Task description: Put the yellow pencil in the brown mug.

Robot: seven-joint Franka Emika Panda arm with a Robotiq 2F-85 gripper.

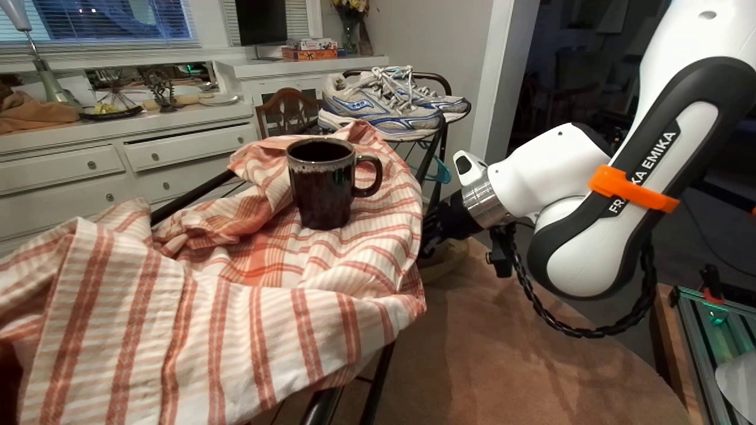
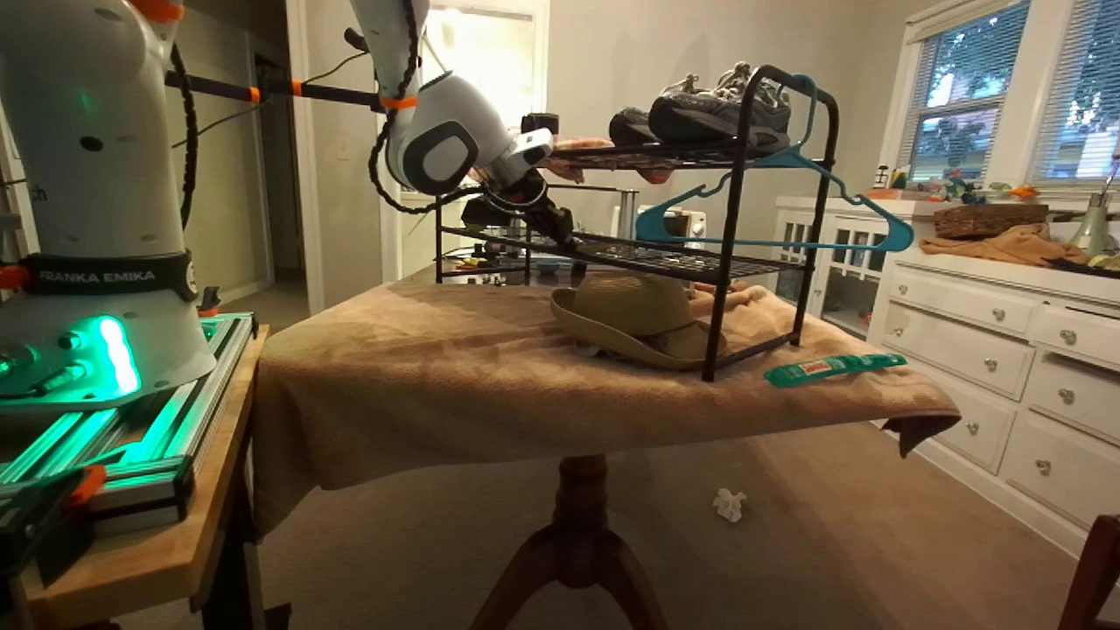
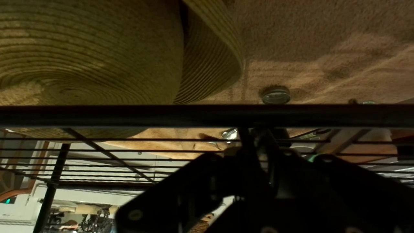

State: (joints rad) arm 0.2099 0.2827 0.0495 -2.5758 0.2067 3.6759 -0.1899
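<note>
Tan-draped table [image 2: 411,385] beneath the rack [image 2: 724,284]: gripper [image 3: 258,139] by the rack's lower shelf [image 2: 674,255], nearly closed; brown mug [image 1: 322,189] upright atop the rack's striped cloth [image 1: 260,330], nothing protruding; yellow pencil unseen, placing presumably outstanding.

Both exterior views face the rack [image 2: 731,227] from opposite sides, the wrist view close.

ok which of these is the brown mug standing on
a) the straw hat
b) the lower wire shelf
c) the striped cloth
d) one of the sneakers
c: in an exterior view the base of the brown mug rests upright on the striped cloth, with folds of fabric around it.
</note>
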